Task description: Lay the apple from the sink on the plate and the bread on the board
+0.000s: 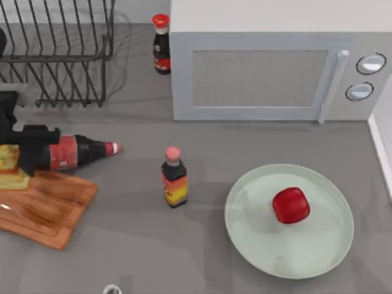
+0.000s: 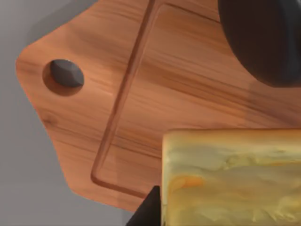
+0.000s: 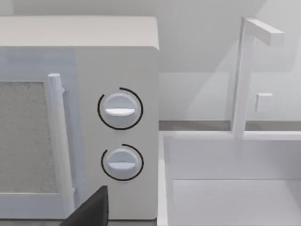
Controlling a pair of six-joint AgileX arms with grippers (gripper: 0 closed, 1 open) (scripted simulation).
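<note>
Matte black left arm (image 1: 27, 147), blocky housing, dark angular fingers (image 2: 148, 212)

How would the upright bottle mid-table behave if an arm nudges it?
The upright bottle looks tall over a narrow base, so it would probably tip rather than slide. Once down, its round body would likely roll, maybe toward the plate close by.

Apple (image 1: 290, 205) on plate (image 1: 257, 245) at right; bread (image 1: 11, 160) over board (image 1: 46, 211) at left
</note>
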